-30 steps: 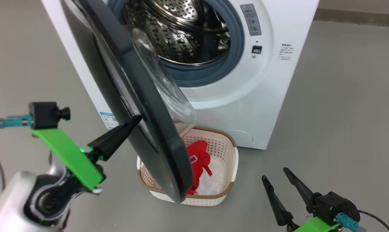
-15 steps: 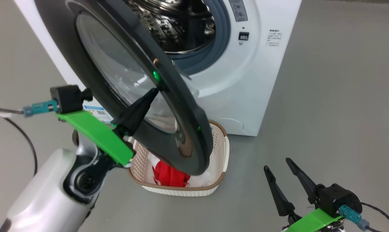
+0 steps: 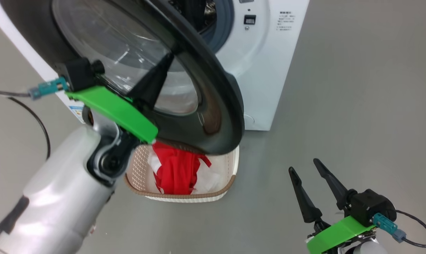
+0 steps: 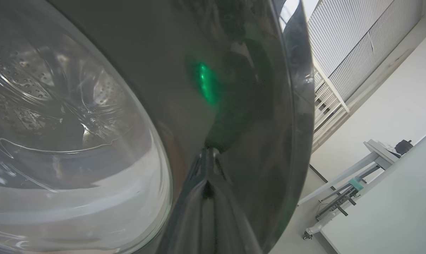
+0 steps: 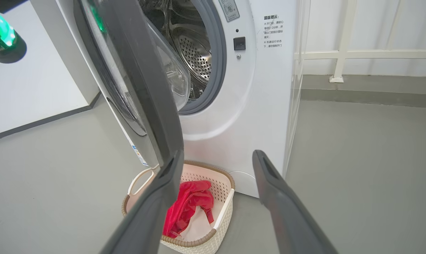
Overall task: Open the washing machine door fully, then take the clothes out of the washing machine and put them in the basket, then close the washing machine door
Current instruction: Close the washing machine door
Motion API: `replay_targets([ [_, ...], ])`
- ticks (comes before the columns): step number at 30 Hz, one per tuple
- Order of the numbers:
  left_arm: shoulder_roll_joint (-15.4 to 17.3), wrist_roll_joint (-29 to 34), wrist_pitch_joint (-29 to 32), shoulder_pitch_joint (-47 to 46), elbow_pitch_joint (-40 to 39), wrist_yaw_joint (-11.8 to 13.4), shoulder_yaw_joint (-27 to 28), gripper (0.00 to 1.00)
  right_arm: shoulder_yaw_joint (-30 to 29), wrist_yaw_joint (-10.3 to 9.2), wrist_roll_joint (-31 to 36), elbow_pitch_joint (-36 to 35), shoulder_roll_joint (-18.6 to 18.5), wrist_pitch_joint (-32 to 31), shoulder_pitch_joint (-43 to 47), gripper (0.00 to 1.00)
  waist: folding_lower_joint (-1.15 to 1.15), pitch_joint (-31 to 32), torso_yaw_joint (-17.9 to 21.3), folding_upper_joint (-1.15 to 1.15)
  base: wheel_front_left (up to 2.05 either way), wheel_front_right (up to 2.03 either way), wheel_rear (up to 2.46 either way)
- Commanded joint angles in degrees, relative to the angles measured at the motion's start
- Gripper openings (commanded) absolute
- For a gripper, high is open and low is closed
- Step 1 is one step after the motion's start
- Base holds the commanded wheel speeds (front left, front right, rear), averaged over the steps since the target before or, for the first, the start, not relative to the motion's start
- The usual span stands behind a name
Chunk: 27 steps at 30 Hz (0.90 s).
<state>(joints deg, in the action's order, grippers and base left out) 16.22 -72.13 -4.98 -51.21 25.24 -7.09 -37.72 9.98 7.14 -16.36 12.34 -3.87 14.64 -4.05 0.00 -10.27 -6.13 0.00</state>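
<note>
Step judged: door (image 3: 218, 106) closing. At left gripper (image 3: 166, 60), fingers together, tips pressed on door's black ring. At right gripper (image 3: 304, 165), fingers apart, idle. Clothes (image 3: 175, 169) lodged in basket (image 3: 184, 196), below left gripper. Next: door to be pushed against washing machine (image 3: 269, 70) until latched.

Washing machine door (image 3: 213, 118): glossy black ring, glass bowl; partly open, overhanging basket (image 3: 184, 196). Washing machine (image 3: 269, 70): white front-loader, grey gasket. Basket: cream, perforated, brown rim; on floor before machine. Clothes (image 3: 175, 173): red and white, heaped in basket.
</note>
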Motion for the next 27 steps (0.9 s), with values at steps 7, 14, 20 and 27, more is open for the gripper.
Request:
replay_targets([
  [7, 1.07, -0.43, -5.61, -9.62, 6.17, -0.40, -1.82, 0.00, 0.86, 0.35, 0.53, -1.88, 0.52, 0.36, -3.57, 1.00, 0.00, -3.89, 3.46, 0.00, 0.00, 0.00, 0.00],
  [14, 0.85, -2.47, -8.57, -13.09, 9.51, -0.40, -2.94, 0.00, 1.02, 0.35, 0.29, -1.98, 0.85, 0.36, -4.62, 1.00, 0.00, -5.95, 5.76, 0.00, 0.00, 0.00, 0.00],
  [20, 1.26, -3.04, -9.45, -15.41, 11.49, -0.40, -3.69, 0.00, 0.82, 0.35, 0.06, -2.16, 0.95, 0.36, -4.89, 1.00, 0.00, -6.90, 6.98, 0.00, 0.00, 0.00, 0.00],
  [27, 1.90, -2.52, -9.95, -18.73, 14.44, -0.40, -3.29, 0.00, 1.52, 0.35, -1.00, -2.27, 0.98, 0.36, -5.66, 1.00, 0.00, -7.80, 8.70, 0.00, 0.00, 0.00, 0.00],
])
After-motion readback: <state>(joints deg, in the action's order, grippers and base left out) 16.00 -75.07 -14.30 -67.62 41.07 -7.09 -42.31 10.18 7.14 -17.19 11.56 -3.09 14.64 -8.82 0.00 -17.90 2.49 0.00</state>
